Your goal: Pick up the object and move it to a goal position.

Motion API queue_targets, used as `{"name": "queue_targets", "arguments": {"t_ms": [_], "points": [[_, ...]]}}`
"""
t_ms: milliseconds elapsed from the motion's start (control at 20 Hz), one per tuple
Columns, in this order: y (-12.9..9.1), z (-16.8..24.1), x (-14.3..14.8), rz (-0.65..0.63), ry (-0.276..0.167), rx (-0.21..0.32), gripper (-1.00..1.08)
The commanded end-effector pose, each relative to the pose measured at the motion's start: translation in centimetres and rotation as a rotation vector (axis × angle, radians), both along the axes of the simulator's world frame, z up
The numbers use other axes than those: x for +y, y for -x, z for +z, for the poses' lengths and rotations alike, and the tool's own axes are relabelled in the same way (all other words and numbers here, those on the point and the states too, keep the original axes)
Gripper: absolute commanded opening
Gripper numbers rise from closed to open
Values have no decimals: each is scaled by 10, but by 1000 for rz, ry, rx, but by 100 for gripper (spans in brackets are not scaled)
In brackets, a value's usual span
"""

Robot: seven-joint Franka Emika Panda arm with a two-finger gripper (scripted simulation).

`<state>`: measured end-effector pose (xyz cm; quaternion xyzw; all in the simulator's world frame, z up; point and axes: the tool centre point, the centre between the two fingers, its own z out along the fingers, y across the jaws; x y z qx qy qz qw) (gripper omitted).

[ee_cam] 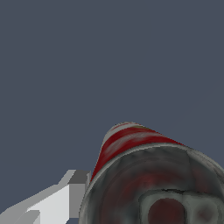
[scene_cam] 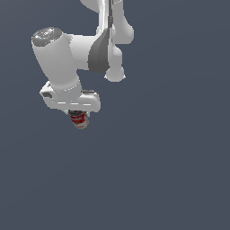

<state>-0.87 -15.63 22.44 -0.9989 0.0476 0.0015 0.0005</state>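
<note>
A small can [scene_cam: 79, 120] with a red-and-white label and a dark top hangs under my white gripper [scene_cam: 78, 116] in the exterior view, up and toward that view's left. The gripper is shut on the can, and nearly the whole can sticks out below the hand. In the wrist view the can [ee_cam: 131, 144] fills the near field, its dark grey end facing the camera. One white finger [ee_cam: 65, 197] lies against the can's side. The other finger is hidden behind the can.
The white arm [scene_cam: 72, 54] reaches down from the top of the exterior view. Behind it is only a flat dark grey-blue background, with no goal marker or other object in view.
</note>
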Motion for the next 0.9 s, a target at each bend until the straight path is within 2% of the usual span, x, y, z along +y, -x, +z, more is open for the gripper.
{"name": "queue_targets", "arguments": {"t_ms": [0,400,850], "points": [[-6,21,-12,1,1,-3,-100],[-19,58,-37,1,1,-3,-100],[-24,69,-44,1,1,-3,-100]]}}
